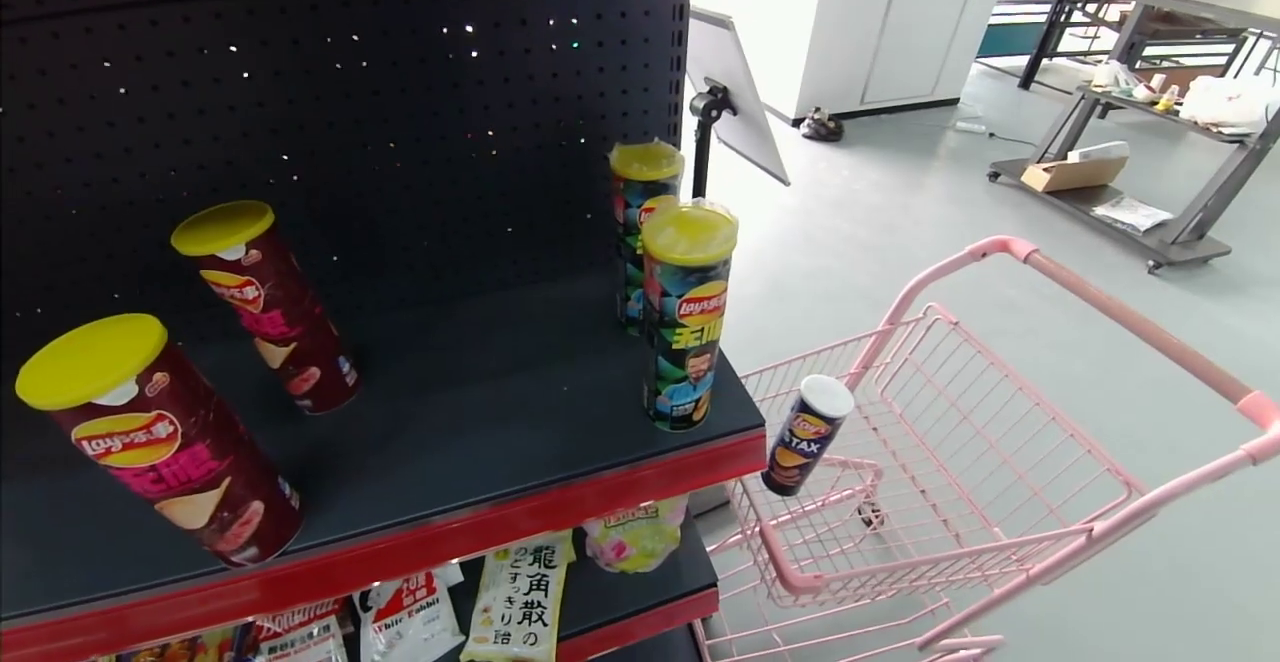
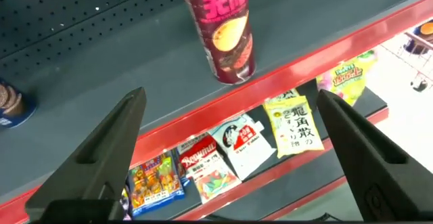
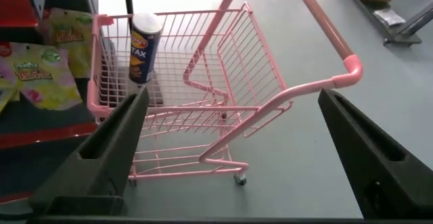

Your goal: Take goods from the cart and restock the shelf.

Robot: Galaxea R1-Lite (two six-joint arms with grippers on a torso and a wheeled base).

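Note:
A dark blue chip can with a white lid (image 1: pixel 806 435) leans in the near corner of the pink cart (image 1: pixel 1130 312), right of the shelf. The dark shelf board (image 1: pixel 480 412) with a red front edge carries two maroon cans with yellow lids (image 1: pixel 160 442) (image 1: pixel 270 307) and two teal cans (image 1: pixel 685 317) (image 1: pixel 640 232). My right gripper (image 3: pixel 230 156) hangs open above and in front of the cart (image 3: pixel 351 67), apart from the blue can (image 3: pixel 143 48). My left gripper (image 2: pixel 230 156) is open before the shelf edge (image 2: pixel 203 109), below a maroon can (image 2: pixel 226 34).
Snack packets (image 1: pixel 515 602) (image 2: pixel 291 122) lie on the lower shelf. A tilted white board on a stand (image 1: pixel 735 92) rises behind the shelf end. A wheeled metal rack (image 1: pixel 1150 192) stands far right. Open grey floor surrounds the cart.

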